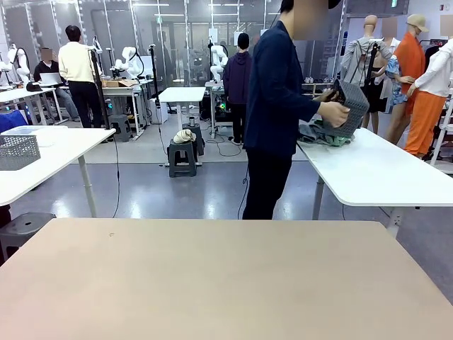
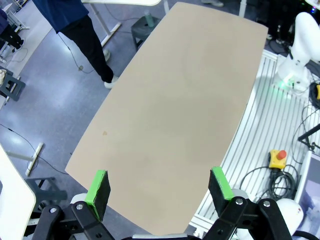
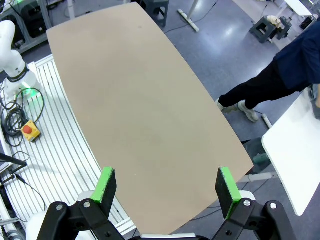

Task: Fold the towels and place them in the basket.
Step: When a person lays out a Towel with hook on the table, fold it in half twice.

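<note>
Currently left pincer and right pincer hang jaws apart over beige surface. Person's hand holds basket tilted over towels.

left hand: jaws spread fully wide, green pads facing each other, empty, held high, tilted down at a slant | right hand: same wide spread, green pads parallel, empty, held high, angled down | both: black finger links at lower frame edge
</note>
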